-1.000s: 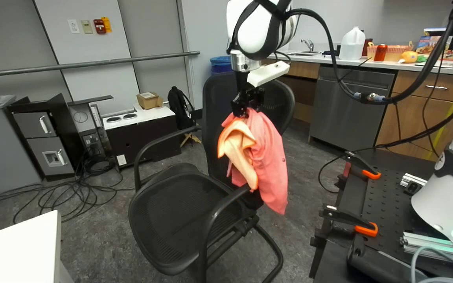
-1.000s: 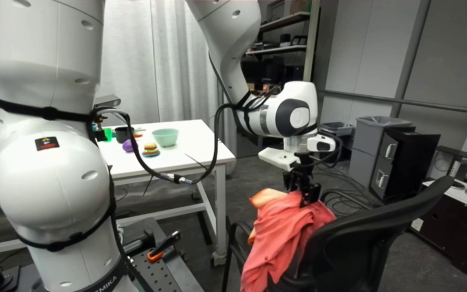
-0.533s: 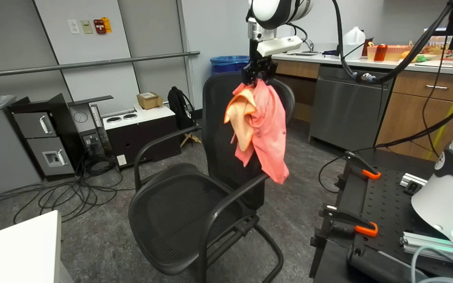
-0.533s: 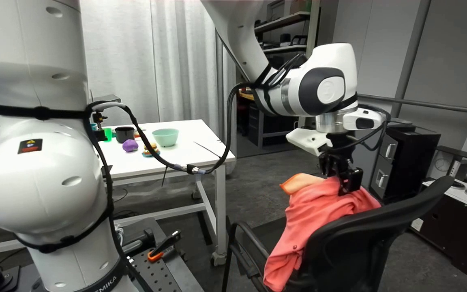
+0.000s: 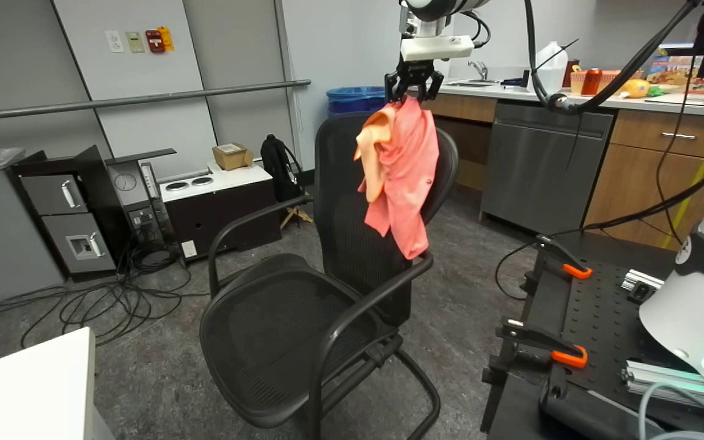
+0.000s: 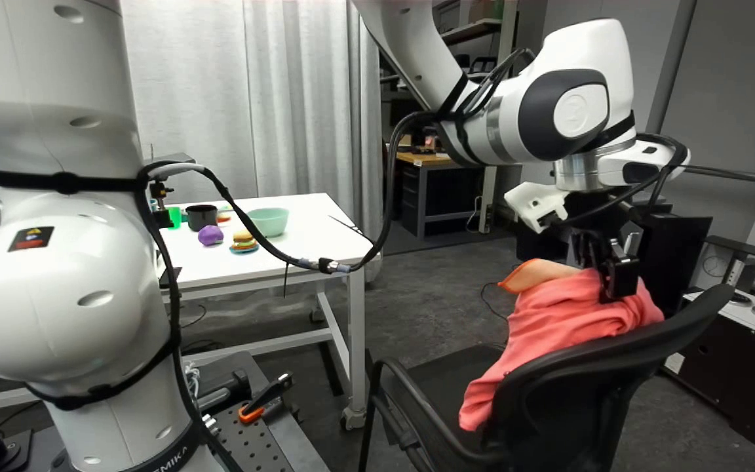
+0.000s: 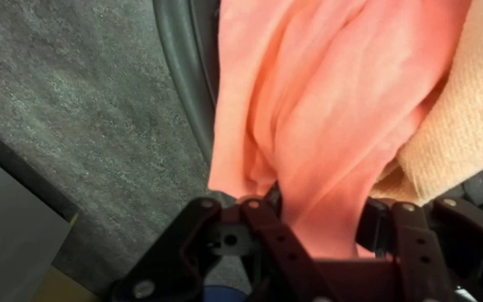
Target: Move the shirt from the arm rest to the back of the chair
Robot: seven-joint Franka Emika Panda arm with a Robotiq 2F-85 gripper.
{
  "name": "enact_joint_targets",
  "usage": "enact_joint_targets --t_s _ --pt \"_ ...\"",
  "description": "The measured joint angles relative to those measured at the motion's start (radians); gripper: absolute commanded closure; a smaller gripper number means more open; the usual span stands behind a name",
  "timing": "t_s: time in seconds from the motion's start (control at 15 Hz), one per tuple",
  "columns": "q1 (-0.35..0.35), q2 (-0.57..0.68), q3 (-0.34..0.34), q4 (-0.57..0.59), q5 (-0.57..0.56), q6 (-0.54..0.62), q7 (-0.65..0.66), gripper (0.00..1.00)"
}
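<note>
The black two-fingered gripper (image 5: 412,96) is pinching the bunched coral-pink fabric shirt (image 5: 408,165) in front of the curved black mesh chair back (image 5: 340,183), so releasing it before it is straddling the top is probably risking a slide.

One shirt (image 5: 406,165), one chair (image 5: 278,342), two arm rests (image 5: 376,297), two burners (image 5: 176,186)

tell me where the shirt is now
In an exterior view the shirt hangs from the tool, right of centre, in front of the chair back.
</note>
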Motion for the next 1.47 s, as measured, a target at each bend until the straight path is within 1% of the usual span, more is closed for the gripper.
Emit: enact_joint_targets --t_s 0.47,0.67,0.93,1.0,1.07,1.13,1.47 --pt "-0.038 -0.005 -0.028 0.067 -0.010 0.000 0.182 0.95" --pt "-0.048 -0.010 -0.046 0.086 -0.052 0.000 0.279 0.95" --pt "-0.059 -0.010 -0.061 0.091 -0.156 -0.004 0.424 0.95" --pt "-0.059 -0.009 -0.061 0.090 -0.176 -0.012 0.449 0.55" --pt "-0.059 -0.007 -0.061 0.090 -0.185 -0.023 0.462 0.53" --pt "-0.061 -0.002 -0.062 0.091 -0.185 -0.031 0.463 0.48" --pt "-0.080 0.033 -0.063 0.092 -0.184 -0.052 0.450 0.08"
